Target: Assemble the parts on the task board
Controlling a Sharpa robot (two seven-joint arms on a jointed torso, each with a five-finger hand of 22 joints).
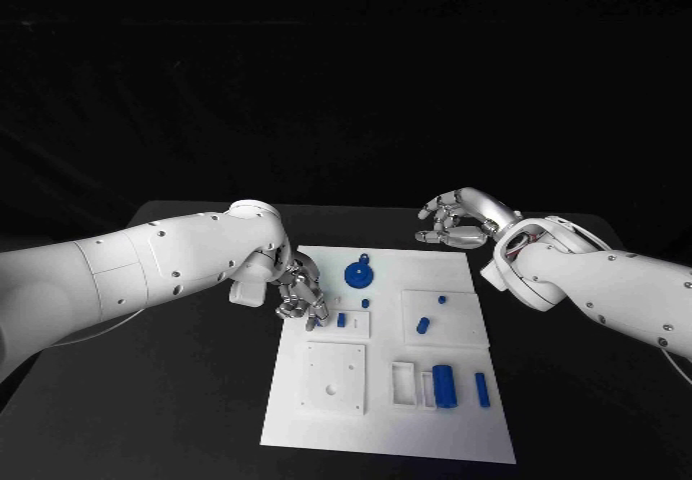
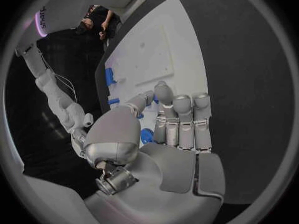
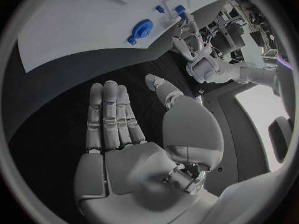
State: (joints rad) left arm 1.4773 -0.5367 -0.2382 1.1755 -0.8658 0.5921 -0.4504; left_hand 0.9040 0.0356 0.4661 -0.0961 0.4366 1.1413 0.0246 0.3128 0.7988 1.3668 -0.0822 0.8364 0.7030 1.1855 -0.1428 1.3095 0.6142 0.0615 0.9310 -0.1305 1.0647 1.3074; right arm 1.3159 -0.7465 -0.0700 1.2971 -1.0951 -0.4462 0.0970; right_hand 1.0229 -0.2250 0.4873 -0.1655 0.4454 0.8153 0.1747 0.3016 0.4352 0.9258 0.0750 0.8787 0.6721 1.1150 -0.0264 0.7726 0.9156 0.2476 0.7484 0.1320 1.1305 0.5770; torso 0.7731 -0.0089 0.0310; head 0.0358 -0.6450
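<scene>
The white task board (image 1: 433,440) lies in the middle of the black table. My left hand (image 1: 296,288) hovers over the board's left edge, and its fingertips hang just above a small blue part (image 1: 310,322), which the right wrist view shows at those fingertips (image 3: 181,9). A round blue part (image 1: 359,272) lies just to its right, with a small blue piece (image 1: 366,302) below it. My right hand (image 1: 459,222) hangs above the table beyond the board's far edge and holds nothing; its fingers (image 3: 109,114) lie straight with the thumb apart.
A raised square plate carries a blue peg (image 1: 423,324). Near the front of the board a blue cylinder (image 1: 446,386) and a slim blue bar (image 1: 482,390) lie beside two empty white trays. A square plate with holes (image 1: 335,377) lies at front left. Black table surrounds the board.
</scene>
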